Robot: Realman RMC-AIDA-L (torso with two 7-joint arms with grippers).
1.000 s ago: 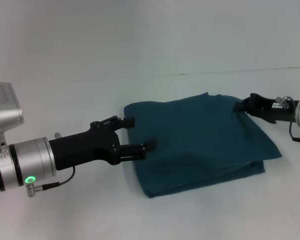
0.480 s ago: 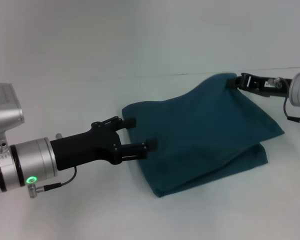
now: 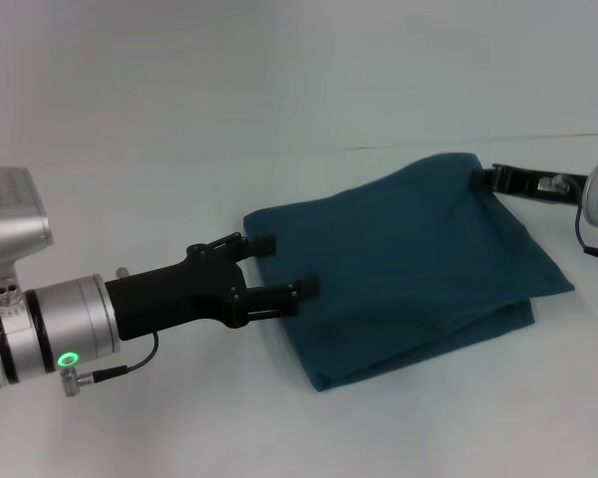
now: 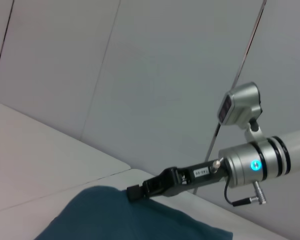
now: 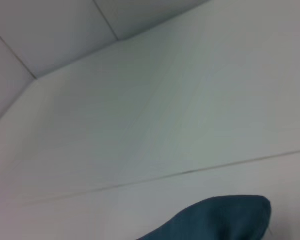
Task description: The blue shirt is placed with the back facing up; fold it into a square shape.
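One shirt (image 3: 409, 269), two claws, one white surface (image 3: 179, 149). That's all I count on my head cam.

Shirt: dark teal, plain side up, no lettering showing. Already folded into a rough rectangle, several layers stacked at the near-right edge. Sits center-right on the surface. Long axis runs approx left-right, slightly diagonal, from its near-left corner to its far-right corner. Far-right corner is raised off the surface, so the top layer slopes up toward the right.

R claw (image 3: 478, 180): at that raised far corner, fingers pinched closed on the shirt's edge. L wrist cam confirms (image 4: 135, 192): black fingertips clamped right at the cloth's top fold (image 4: 115, 215), arm reaching in from the side. R wrist cam shows only a bit of teal cloth (image 5: 225, 220) low in view against the surface; own fingers not visible there.

L claw (image 3: 284, 267): at the shirt's left edge, well above the surface, fingers spread apart, one tip at the far-left corner, other tip over the cloth's left side. Holding nothing; can't tell if the tips touch the fabric.
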